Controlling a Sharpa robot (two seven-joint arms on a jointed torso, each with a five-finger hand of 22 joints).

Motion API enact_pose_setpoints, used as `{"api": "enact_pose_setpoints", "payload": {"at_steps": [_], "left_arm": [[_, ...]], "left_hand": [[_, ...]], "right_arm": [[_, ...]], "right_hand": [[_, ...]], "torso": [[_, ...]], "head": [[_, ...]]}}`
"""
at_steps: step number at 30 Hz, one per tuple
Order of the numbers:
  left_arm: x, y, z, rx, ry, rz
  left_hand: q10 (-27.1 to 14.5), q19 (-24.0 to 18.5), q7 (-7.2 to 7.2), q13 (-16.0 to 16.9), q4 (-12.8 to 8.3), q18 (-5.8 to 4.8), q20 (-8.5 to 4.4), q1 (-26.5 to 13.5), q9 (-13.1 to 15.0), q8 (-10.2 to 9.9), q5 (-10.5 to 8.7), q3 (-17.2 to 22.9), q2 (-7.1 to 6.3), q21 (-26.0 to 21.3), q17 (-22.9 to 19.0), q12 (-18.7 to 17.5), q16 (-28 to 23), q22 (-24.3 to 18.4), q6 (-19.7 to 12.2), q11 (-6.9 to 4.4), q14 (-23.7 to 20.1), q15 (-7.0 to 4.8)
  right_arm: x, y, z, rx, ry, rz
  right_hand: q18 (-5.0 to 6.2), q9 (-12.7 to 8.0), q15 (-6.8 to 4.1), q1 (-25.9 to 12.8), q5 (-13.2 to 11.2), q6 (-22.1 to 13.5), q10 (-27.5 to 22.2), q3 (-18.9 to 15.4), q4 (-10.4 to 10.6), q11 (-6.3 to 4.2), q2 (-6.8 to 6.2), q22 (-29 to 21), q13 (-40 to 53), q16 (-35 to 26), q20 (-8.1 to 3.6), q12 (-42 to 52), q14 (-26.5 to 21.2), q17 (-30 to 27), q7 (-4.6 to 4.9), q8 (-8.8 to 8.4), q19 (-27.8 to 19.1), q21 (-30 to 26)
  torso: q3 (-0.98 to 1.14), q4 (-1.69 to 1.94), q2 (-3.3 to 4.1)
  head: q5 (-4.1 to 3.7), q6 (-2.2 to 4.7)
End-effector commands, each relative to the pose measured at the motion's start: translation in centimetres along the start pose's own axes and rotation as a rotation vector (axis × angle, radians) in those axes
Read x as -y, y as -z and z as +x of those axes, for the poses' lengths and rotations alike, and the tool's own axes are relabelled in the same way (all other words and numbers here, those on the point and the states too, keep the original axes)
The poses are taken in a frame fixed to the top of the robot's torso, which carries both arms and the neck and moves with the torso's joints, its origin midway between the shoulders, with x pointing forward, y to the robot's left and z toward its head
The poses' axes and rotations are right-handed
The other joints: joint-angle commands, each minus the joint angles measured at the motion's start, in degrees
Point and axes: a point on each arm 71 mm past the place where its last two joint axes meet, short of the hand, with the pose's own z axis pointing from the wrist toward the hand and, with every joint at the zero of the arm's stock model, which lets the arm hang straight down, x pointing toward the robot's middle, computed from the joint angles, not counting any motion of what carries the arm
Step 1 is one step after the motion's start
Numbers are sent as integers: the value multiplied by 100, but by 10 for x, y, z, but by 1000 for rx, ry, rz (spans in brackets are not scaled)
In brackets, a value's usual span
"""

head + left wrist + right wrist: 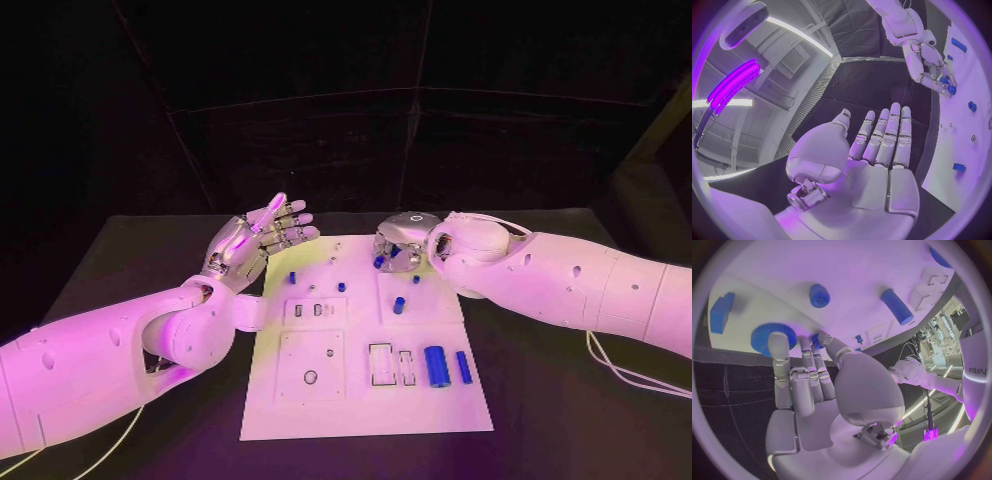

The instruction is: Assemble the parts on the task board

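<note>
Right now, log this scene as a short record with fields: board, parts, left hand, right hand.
board: white task board lying flat in the middle of the black table
parts: small blue pieces on the board, among them a blue cylinder on its near right part and a blue gear at its far edge
left hand: left hand raised above the table beside the board's far left corner, palm open, fingers straight, holding nothing
right hand: right hand over the board's far edge, fingers pinching a small blue part
</note>
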Motion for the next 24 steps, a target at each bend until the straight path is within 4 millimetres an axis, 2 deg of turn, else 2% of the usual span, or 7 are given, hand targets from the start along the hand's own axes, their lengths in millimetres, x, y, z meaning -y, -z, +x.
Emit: {"api": "enact_pose_setpoints", "payload": {"at_steps": [1, 10, 11, 12, 13, 20, 24], "left_arm": [[3, -1, 1, -15, 12, 31], [4, -1, -1, -11, 9, 29], [4, -1, -1, -11, 9, 29], [4, -1, -2, -10, 8, 29], [4, -1, -2, -10, 8, 28], [4, -1, -4, 0, 17, 26], [4, -2, -4, 1, 19, 26]], "left_hand": [[47, 31, 499, 5, 21, 96, -8, -21, 5, 39, 6, 15, 26, 12, -6, 24, -32, -6, 24, 3, 38, 3], [46, 36, 498, 5, 7, 97, -8, 0, 5, 41, 8, 26, 31, 12, -8, 24, -35, -9, 20, 3, 38, 3], [46, 36, 498, 5, 6, 97, -8, 1, 5, 41, 8, 26, 31, 12, -9, 24, -35, -9, 20, 3, 38, 3], [46, 36, 498, 5, 6, 97, -8, 1, 5, 41, 8, 26, 31, 12, -9, 24, -35, -9, 20, 3, 38, 3], [46, 36, 498, 5, 6, 97, -8, 1, 5, 41, 8, 26, 31, 12, -9, 24, -35, -9, 20, 3, 38, 3], [45, 39, 497, 5, 0, 97, -8, 10, 5, 43, 9, 33, 36, 12, -10, 24, -37, -11, 19, 2, 39, 2], [45, 40, 497, 5, -1, 97, -8, 12, 5, 43, 9, 34, 37, 12, -10, 24, -37, -11, 19, 2, 39, 2]], "right_arm": [[-2, 0, -4, 46, -20, -13], [-8, 1, -25, 209, -95, 6], [-8, 1, -27, 219, -100, 13], [-8, 0, -29, 231, -106, 22], [-8, -1, -30, 237, -110, 27], [-11, -12, -36, 256, -121, 49], [-16, -21, -37, 250, -121, 50]], "right_hand": [[-85, 27, -66, 72, -23, 118, 88, 89, 32, -20, 31, 113, 12, 14, -11, 28, 610, 1505, -28, 50, 72, 79], [-122, 31, -124, -20, -38, 239, 213, 181, 207, -71, -16, 361, 11, 14, -23, 9, 610, 1505, -82, 59, 175, 260], [-125, 24, -210, -50, -42, 255, 235, 239, 292, -124, -80, 383, 3, -430, -81, -23, 217, 507, -136, 35, 175, 295], [-150, 20, -228, -35, -38, 283, 260, 334, 377, -127, -137, 395, 0, -999, -150, -40, 54, -442, -151, 13, 159, 316], [-129, 18, -279, -41, -52, 289, 261, 363, 430, -128, -196, 410, 0, -1211, -137, -42, 51, -778, -162, -4, 159, 330], [-131, 18, -270, -25, -65, 312, 272, 434, 535, -144, -232, 437, 2, -1364, -156, -40, 102, -1003, -139, -21, 160, 356], [-133, 16, -268, -24, -70, 305, 258, 448, 562, -141, -245, 448, 0, -1384, -156, -45, 115, -1032, -135, -31, 161, 364]], "torso": [[-1, 1, 0], [3, -1, 4], [0, 1, 4], [0, 3, 1], [-2, 3, 1], [5, 16, 10], [1, 33, 11]], "head": [[4, -10], [19, 5], [17, 9], [16, 15], [16, 15], [19, 47], [25, 57]]}}
